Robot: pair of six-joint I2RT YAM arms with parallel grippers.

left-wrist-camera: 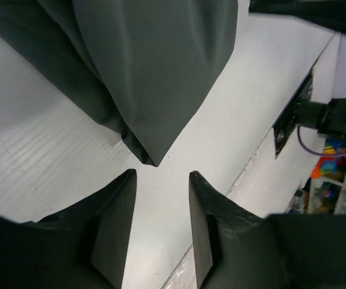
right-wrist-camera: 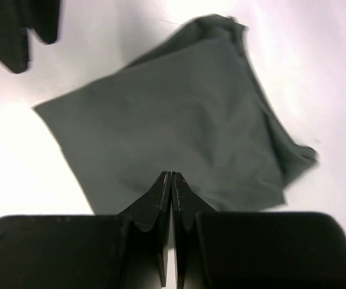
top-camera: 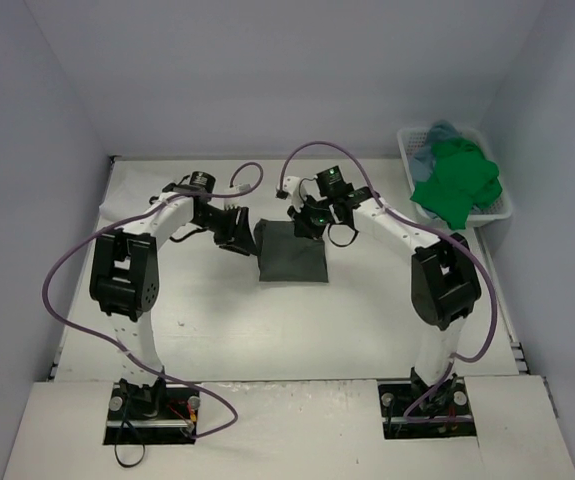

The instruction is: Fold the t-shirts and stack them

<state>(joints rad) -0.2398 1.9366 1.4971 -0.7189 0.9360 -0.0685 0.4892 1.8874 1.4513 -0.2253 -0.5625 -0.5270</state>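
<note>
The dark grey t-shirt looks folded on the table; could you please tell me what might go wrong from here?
1. The open left gripper sits right by a layered corner of the dark grey t-shirt; a forward move could catch it and spoil the fold.
2. The shut right gripper is poised over the cloth and could drag it.
3. The green t-shirt spills over the basket rim; pulling it might bring the basket along.

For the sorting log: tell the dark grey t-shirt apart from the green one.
The dark grey t-shirt lies folded into a flat rectangle; the green t-shirt is a crumpled heap. The grey one rests on the table; the green one sits in the basket, spilling over its rim. Both are plain cloth, and neither is held.
</note>
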